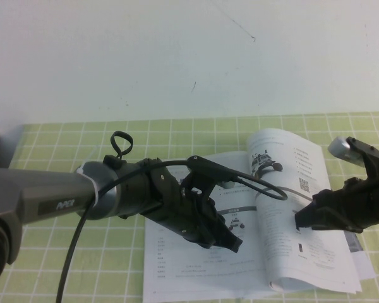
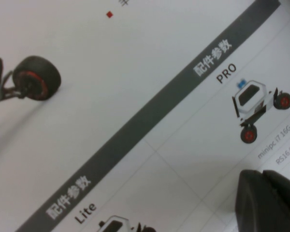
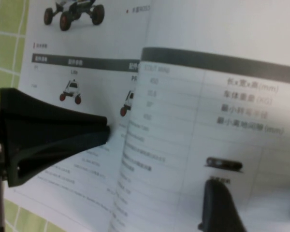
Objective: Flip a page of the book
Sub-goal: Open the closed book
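The book (image 1: pixel 303 158) lies open on the table, its pages printed with small wheeled rovers and grey tables. My left gripper (image 1: pixel 235 243) reaches in from the left and rests shut on the left page; the left wrist view shows its closed tips (image 2: pixel 262 173) touching the paper (image 2: pixel 135 72). My right gripper (image 1: pixel 300 222) hovers at the right page, which bows up off the stack. In the right wrist view it (image 3: pixel 257 193) is open, its fingers (image 3: pixel 221 208) apart just over that page (image 3: pixel 222 96), with the left gripper (image 3: pixel 53 140) beside the spine.
A green-and-white checked cloth (image 1: pixel 63 265) covers the table, with a white wall (image 1: pixel 177 50) behind. The left arm's black cable (image 1: pixel 265 189) loops over the middle of the book. A grey object (image 1: pixel 0 145) sits at the far left edge.
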Robot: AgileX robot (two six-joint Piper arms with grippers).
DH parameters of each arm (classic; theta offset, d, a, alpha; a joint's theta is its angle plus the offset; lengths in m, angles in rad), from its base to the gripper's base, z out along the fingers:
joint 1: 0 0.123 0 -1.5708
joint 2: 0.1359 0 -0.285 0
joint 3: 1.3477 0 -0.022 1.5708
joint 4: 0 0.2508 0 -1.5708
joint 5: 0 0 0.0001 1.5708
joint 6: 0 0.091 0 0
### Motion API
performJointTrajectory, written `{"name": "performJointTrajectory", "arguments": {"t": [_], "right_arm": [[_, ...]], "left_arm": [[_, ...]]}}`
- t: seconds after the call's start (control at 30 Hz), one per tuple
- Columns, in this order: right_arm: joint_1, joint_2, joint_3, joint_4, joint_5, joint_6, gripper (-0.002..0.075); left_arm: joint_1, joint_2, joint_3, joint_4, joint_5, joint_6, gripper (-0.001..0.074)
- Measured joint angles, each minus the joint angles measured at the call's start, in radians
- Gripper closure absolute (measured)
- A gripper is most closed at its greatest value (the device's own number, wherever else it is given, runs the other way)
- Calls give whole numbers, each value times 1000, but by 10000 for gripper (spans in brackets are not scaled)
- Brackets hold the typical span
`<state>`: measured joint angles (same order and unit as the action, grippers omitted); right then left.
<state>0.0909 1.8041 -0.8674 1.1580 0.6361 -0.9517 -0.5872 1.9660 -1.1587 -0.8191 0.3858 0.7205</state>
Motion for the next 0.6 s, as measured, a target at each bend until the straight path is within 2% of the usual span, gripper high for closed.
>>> {"name": "performJointTrajectory", "arguments": {"t": [0.6], "right_arm": [[0, -8, 0, 7, 50, -65, 439]], "left_arm": [[0, -36, 0, 35, -8, -2, 738]]}}
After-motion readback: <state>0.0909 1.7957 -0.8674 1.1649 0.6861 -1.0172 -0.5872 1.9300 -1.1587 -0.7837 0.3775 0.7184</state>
